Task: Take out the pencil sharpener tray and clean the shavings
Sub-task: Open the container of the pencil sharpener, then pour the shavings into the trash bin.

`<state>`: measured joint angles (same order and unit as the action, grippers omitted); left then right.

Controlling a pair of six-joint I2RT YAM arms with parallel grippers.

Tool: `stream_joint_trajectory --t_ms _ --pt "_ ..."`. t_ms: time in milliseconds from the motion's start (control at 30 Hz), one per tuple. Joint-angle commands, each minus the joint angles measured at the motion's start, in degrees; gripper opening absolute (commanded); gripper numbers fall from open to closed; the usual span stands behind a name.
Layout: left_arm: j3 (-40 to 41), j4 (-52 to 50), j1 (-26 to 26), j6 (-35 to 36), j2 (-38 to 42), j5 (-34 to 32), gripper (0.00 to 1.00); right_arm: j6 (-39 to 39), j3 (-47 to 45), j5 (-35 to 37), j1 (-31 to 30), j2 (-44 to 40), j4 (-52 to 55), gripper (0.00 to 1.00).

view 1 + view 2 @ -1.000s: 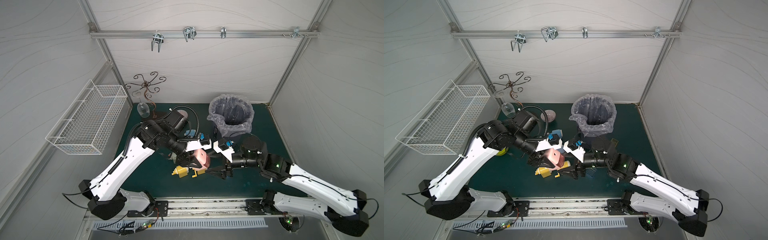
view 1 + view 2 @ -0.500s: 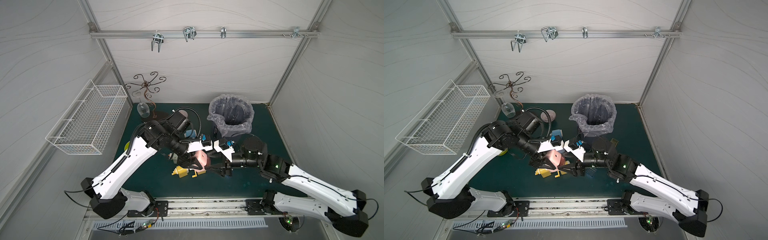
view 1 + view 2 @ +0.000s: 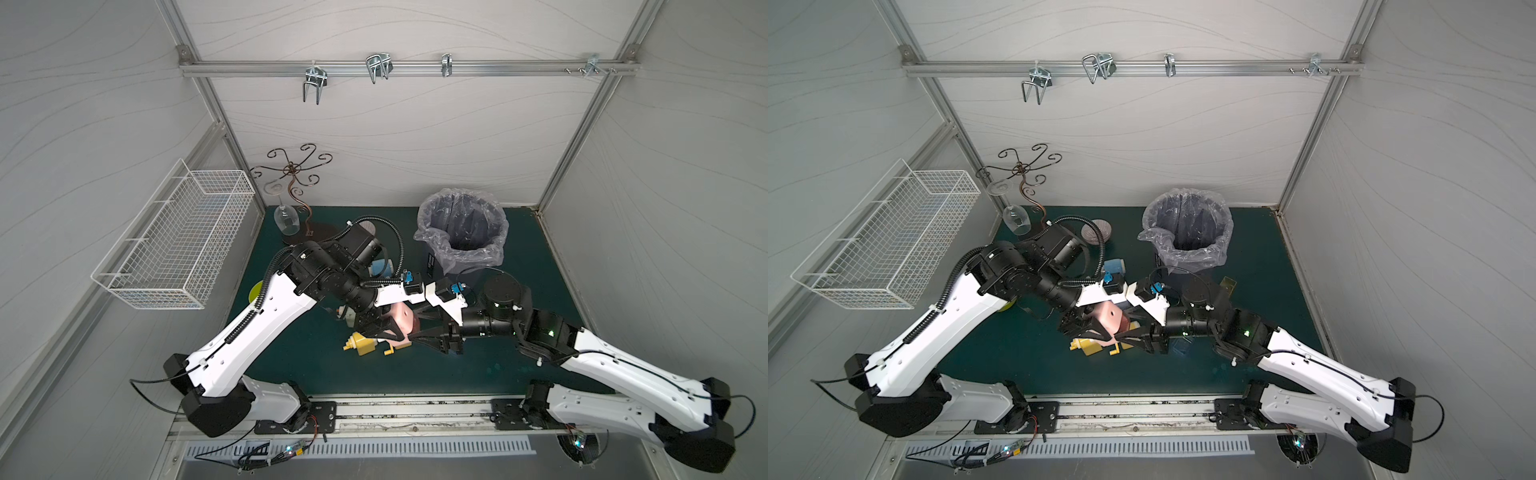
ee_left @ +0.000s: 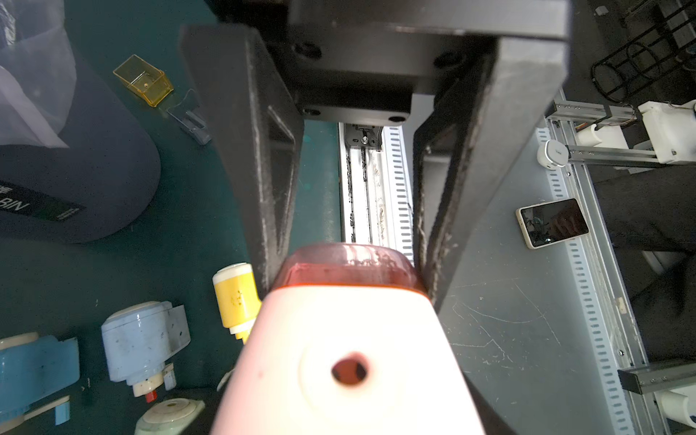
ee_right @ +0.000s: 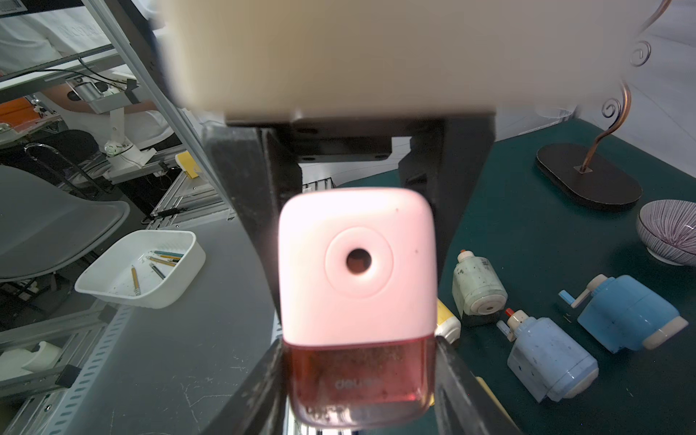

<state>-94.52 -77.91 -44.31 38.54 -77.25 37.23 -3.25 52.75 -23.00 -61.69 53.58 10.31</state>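
While left fingers (image 5: pixel 248 188) clamp the pink sharpener (image 5: pixel 320 301) and right fingers (image 5: pixel 260 395) clamp its tray (image 5: pixel 357 380), I see yellow sharpener (image 3: pixel 365 344) close by on desk (image 3: pixel 291 365), bin (image 3: pixel 426 232) near.

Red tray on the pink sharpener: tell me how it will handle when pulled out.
The tray looks like stiff clear plastic, so it should probably slide out whole rather than flex. Its smooth sides might slip in the right gripper. The specks inside suggest it could spill if tipped.
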Motion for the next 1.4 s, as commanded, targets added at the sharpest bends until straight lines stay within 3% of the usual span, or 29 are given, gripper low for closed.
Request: stream_joint_trajectory --t_ms 0,233,467,1033,1367 --pt "0.0 0.2 -0.3 -0.2 -0.3 0.9 0.00 -2.3 -1.8 1.4 -0.4 -0.4 -2.6 0.00" --pt "1.7 -2.5 -0.8 -0.4 -0.6 -1.4 0.00 -3.9 -10.0 4.6 0.4 -6.6 -12.6 0.00" --pt "3.4 -3.1 -1.0 -1.0 -0.5 -2.0 0.00 -4.3 -13.5 5.0 2.1 -10.0 -14.8 0.00" --pt "3.9 -6.6 -1.0 0.3 0.9 -7.8 0.00 -3.0 -17.4 4.8 4.4 -18.6 -8.7 0.00" --pt "5.1 -8.0 2.7 2.1 3.1 -9.2 0.00 -0.7 -16.6 13.5 5.3 -24.3 -5.1 0.00"
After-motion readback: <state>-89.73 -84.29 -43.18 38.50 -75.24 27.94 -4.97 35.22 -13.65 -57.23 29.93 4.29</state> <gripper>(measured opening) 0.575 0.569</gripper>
